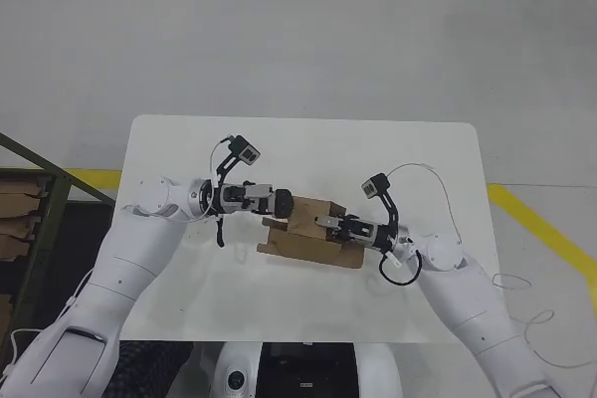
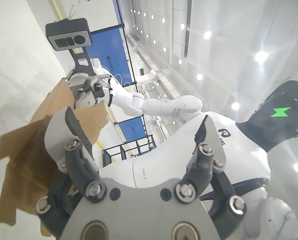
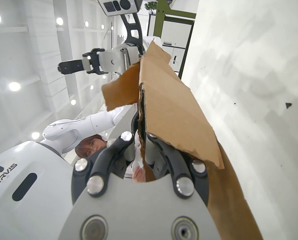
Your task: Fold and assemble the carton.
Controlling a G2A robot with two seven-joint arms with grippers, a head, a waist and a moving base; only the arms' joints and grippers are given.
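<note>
**A:** What sits farthest left?

**B:** A dark bin (image 1: pixel 52 204) on the floor, just off the left edge of the white table (image 1: pixel 179 149). It holds stacked flat pieces of brown cardboard (image 1: pixel 2 211).

**A:** And on the table itself?

**B:** Going right, the left gripper (image 1: pixel 279 205) comes first, at the left end of the carton (image 1: pixel 303 244). In its own wrist view the left gripper (image 2: pixel 137 118) has its fingers spread wide. One padded finger lies against a flap of the carton (image 2: pixel 26 151). The other stands well apart from the cardboard, touching nothing.

**A:** Where exactly is the carton?

**B:** Near the middle of the table, between the two grippers. It is brown and only partly folded, with loose flaps sticking out at its left end. I cannot tell what its inside holds, because the panels hide it.

**A:** And the right side?

**B:** The right gripper (image 1: pixel 330 225) meets the carton from the right. In the right wrist view the right gripper (image 3: pixel 142 136) has its fingers drawn close together, pinching a wall of the carton (image 3: pixel 169 106) that runs edge-on between them. Past that wall, at the carton's far end, one finger of the left gripper (image 3: pixel 99 63) juts out beside a flap.
</note>
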